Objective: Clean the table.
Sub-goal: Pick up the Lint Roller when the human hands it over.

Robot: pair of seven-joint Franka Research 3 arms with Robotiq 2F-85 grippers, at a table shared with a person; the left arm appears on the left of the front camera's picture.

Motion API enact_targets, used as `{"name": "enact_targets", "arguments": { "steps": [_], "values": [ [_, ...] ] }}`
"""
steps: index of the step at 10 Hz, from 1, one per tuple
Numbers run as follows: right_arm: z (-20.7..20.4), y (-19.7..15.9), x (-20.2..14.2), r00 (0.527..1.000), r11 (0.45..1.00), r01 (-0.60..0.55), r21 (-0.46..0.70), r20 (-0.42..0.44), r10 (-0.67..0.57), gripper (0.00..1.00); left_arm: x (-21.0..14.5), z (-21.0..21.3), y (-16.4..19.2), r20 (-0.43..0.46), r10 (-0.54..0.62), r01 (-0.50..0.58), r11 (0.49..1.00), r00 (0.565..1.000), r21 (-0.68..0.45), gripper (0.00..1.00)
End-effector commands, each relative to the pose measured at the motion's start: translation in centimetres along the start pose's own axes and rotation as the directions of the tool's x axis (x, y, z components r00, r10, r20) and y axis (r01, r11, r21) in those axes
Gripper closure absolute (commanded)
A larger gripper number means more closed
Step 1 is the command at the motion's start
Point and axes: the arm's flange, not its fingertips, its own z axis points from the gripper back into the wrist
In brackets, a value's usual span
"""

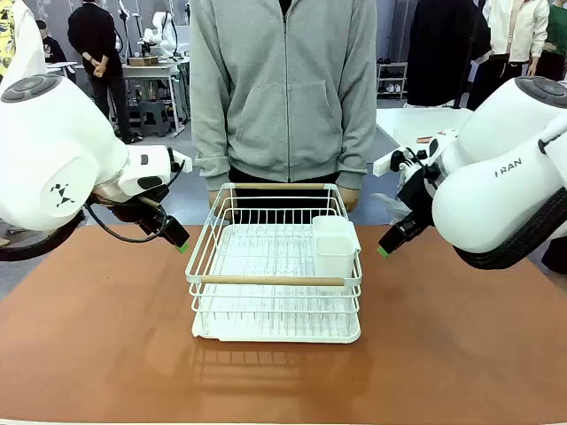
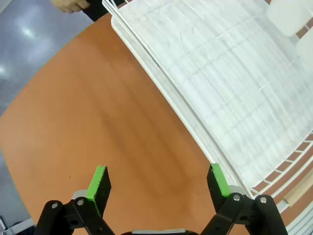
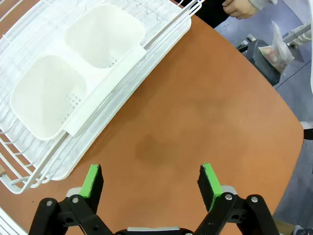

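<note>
Reddish-brown tabletop — spans the whole foreground from the near edge to the person, who stands at the far side in a grey zipped hoodie, close against the edge.

Left arm and right arm, both white, come in from either side and hang above the tabletop, one on each flank of the rack.

White wire dish rack stands on the tabletop at its centre, on a white drip tray. A wooden bar runs across its near top rail.

White cutlery holder with two compartments hangs inside the rack on the robot's right side, against the rail.

Left tool is released: jaws spread wide, nothing between them. It is held above the tabletop just beside the rack's left rail, not touching it.

Right tool is likewise released — jaws wide apart over bare brown surface, near the rack's right edge but clear of it.

Green pads line the inner faces of the fingers.

A hand of the person shows past the tabletop's far edge.
</note>
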Motion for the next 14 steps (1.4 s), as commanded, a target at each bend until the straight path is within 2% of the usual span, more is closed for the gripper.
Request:
{"name": "enact_targets", "arguments": {
  "steps": [1, 12, 13, 14],
  "values": [
    [0.1, -0.1, 0.1, 1.0, 1.0, 0.001, -0.002, 0.007, -0.001, 0.0, 0.0, 0.0, 0.0, 0.0, 0.0, 0.0, 1.0, 1.0, 0.0, 0.0],
    [0.0, 0.0, 0.0, 1.0, 1.0, 0.0, 0.0, 0.0, 0.0, 0.0, 0.0, 0.0, -0.2, 0.0, -0.004, 0.004, 1.0, 1.0, 0.0, 0.0],
    [2.1, -0.5, 1.0, 1.0, 0.999, 0.029, 0.032, 0.001, -0.029, 0.0, 0.6, 2.1, 0.3, -0.032, 0.005, -0.006, 1.0, 0.999, -0.021, 0.0],
    [4.4, -1.2, 2.2, 0.997, 0.992, 0.079, 0.101, -0.018, -0.078, 0.0, 1.2, 4.7, 0.7, -0.041, 0.007, -0.013, 0.991, 0.999, -0.137, 0.0]
  ]
}}
